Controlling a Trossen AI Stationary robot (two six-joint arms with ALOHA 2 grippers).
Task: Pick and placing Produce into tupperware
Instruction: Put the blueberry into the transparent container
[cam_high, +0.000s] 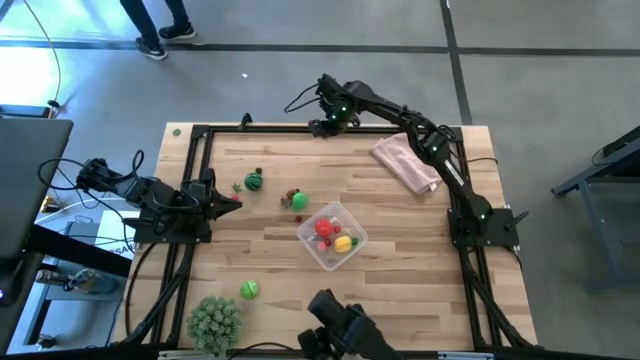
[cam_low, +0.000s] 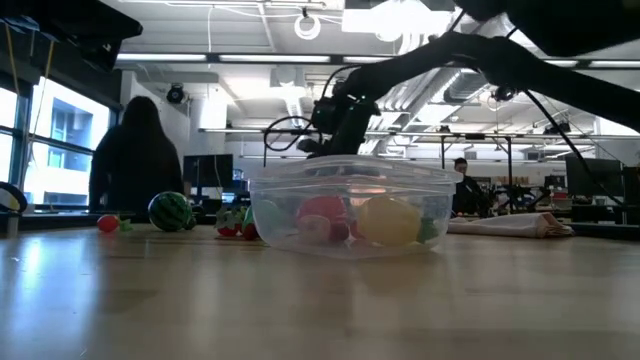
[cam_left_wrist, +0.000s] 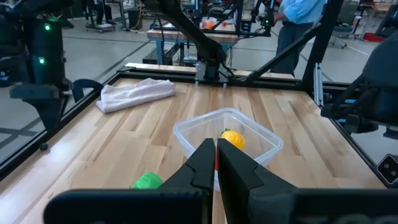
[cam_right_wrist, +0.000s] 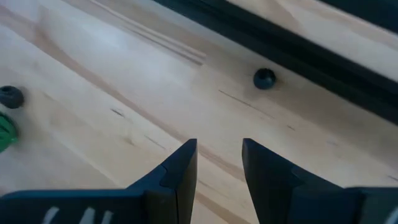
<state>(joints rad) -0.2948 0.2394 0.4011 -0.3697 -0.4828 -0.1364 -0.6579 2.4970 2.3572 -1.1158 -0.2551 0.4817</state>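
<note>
Your right tool is out at the far edge of the desk, reaching toward the back rail near the middle, and its fingers stand parted with bare wood showing between them; it has hold of nothing. A small dark knob sits on the wood just ahead of it.

Your left tool waits at the left side of the desk, fingers pressed tight together and empty, pointing across at the tupperware.

That clear tupperware sits near the middle of the desk, a little toward the front. Inside it you've got a red piece and a yellow piece lying side by side.

Loose produce is scattered to its left: a dark-striped green piece toward the left rail, a red-and-green cluster just beside the container's back-left corner, and a bright green piece near the front edge.

The spiky ball plant stands at the front-left corner, and the pink cloth lies at the back right, under the right arm.
</note>
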